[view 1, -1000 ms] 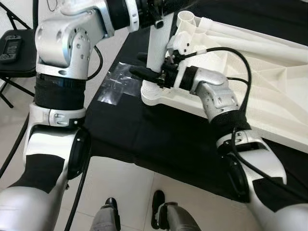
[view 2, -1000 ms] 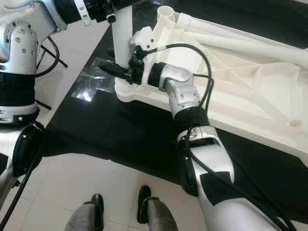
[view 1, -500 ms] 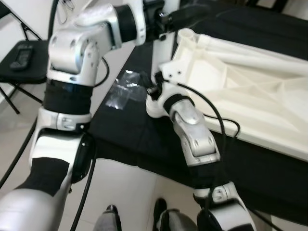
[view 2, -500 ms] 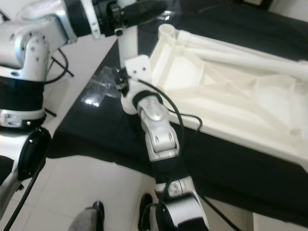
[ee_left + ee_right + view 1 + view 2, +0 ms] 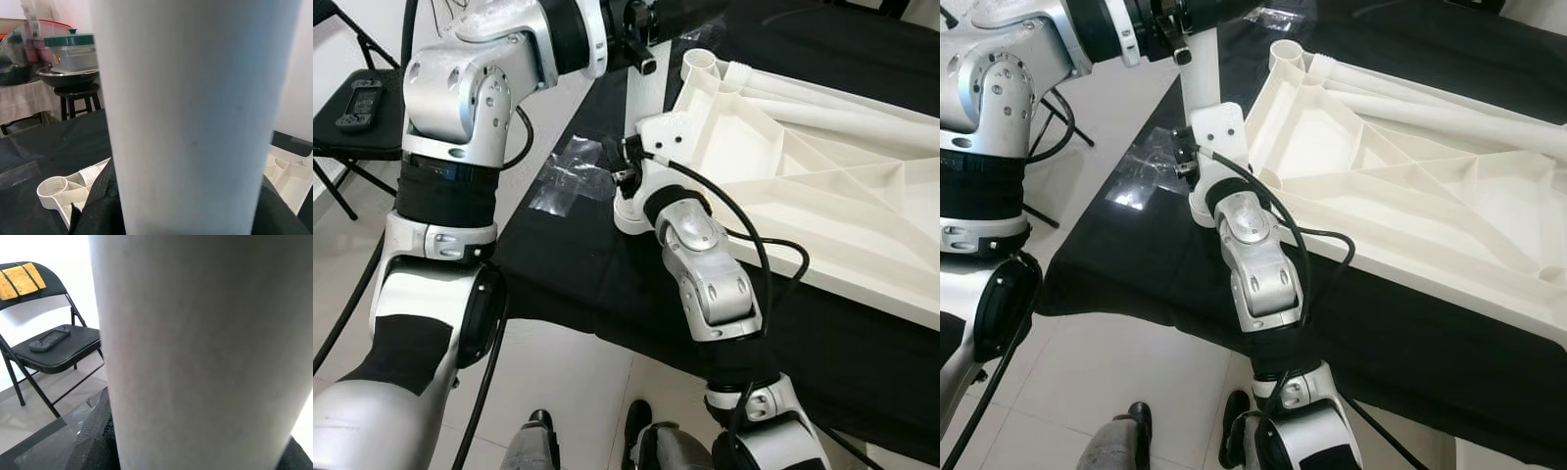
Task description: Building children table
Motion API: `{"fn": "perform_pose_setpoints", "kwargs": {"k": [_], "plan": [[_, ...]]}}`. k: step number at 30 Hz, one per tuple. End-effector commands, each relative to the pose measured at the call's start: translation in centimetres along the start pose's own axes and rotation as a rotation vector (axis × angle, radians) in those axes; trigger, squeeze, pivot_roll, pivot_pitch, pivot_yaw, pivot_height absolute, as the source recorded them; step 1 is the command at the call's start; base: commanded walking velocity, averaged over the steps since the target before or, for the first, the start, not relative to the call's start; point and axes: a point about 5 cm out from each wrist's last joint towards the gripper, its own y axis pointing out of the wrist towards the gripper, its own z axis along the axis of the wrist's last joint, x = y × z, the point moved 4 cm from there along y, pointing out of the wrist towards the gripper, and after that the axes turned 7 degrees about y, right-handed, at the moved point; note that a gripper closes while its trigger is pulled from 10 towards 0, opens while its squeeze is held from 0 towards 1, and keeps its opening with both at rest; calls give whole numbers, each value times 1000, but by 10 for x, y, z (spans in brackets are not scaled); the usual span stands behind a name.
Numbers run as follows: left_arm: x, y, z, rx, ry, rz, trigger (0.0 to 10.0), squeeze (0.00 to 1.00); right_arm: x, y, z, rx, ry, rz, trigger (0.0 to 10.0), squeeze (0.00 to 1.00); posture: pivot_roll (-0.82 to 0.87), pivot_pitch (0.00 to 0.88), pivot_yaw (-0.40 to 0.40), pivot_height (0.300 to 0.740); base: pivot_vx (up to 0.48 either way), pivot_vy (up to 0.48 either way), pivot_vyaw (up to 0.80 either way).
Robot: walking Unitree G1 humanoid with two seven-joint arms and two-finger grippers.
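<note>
A white plastic table top (image 5: 822,166) lies upside down on a black cloth. At its near left corner a white table leg (image 5: 643,98) stands upright in the corner socket. My left gripper (image 5: 651,24) is shut on the leg high up, its black fingers (image 5: 93,205) on either side of the leg (image 5: 190,112). My right gripper (image 5: 622,168) is shut on the same leg (image 5: 200,347) low down, just above the socket, with its forearm rising from below.
A clear plastic bag (image 5: 563,176) lies on the black cloth (image 5: 568,255) left of the leg. A black folding chair (image 5: 357,108) holding a remote stands on the tiled floor at far left. Another open socket (image 5: 700,64) sits at the far corner.
My right elbow has swung in from the right, so the forearm now points up at the leg from below. Both grippers have stayed on the leg. The camera has shifted slightly.
</note>
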Motion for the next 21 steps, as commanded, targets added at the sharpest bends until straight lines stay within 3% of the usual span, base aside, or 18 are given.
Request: {"fn": "perform_pose_setpoints", "kwargs": {"k": [1,18,19,21], "plan": [[33,20,2,20,13,-186,0,0,-33,-7,-54,-195,130,47,10000,0,129,316,-55,740,0,0,0],[39,24,5,27,14,-244,0,0,-12,4,-32,-126,112,51,10000,0,129,315,-44,740,0,0,0],[41,25,5,30,13,-251,0,0,-9,8,-23,-83,92,96,10000,1000,130,314,-44,740,0,0,0],[42,25,5,33,11,-261,0,0,-7,15,-6,-19,80,213,10000,1000,131,315,-44,740,0,0,0]]}}
